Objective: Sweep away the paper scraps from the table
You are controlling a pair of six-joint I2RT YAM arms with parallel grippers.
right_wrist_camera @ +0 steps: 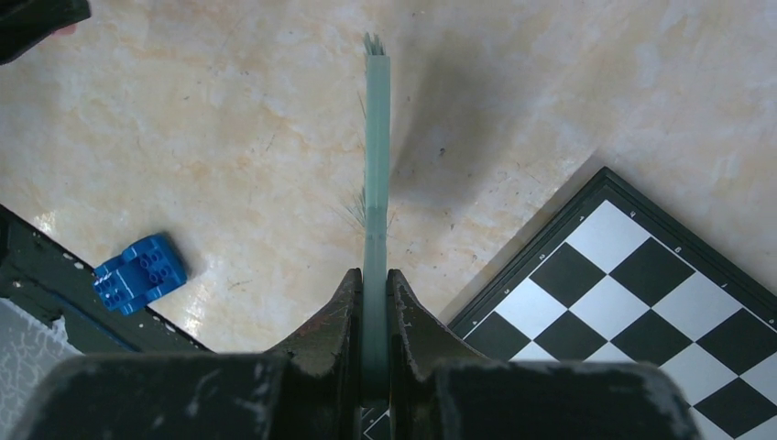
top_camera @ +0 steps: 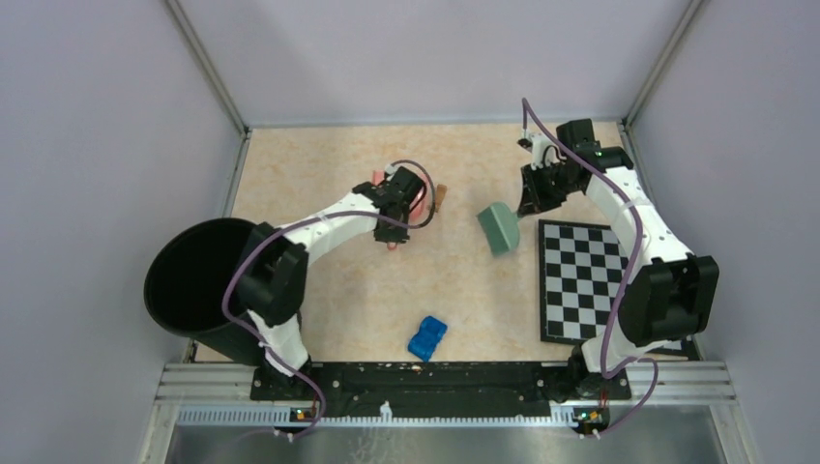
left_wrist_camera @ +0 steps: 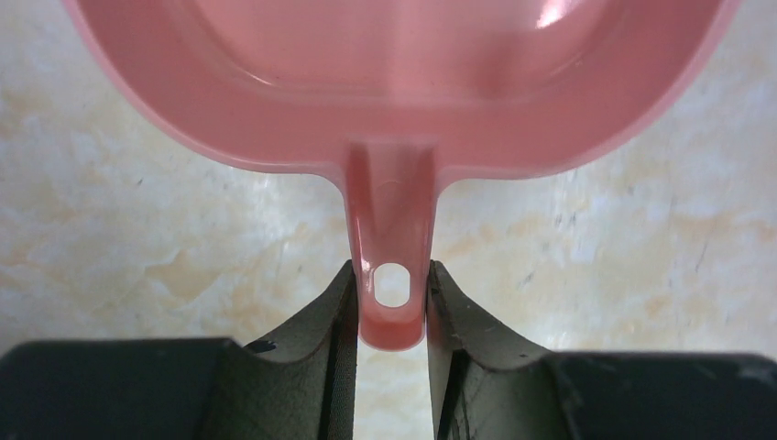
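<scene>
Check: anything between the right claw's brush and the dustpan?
Nothing visible blocks it: bare table between brush and dustpan, only a small brown bit beside the dustpan. Blue toy lies well off that line.

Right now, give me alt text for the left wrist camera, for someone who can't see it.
The left end effector grips the pink dustpan by the end of its handle, one dark finger on each side of the hanging hole. The pan fills the top of the view above the beige marbled table.
</scene>
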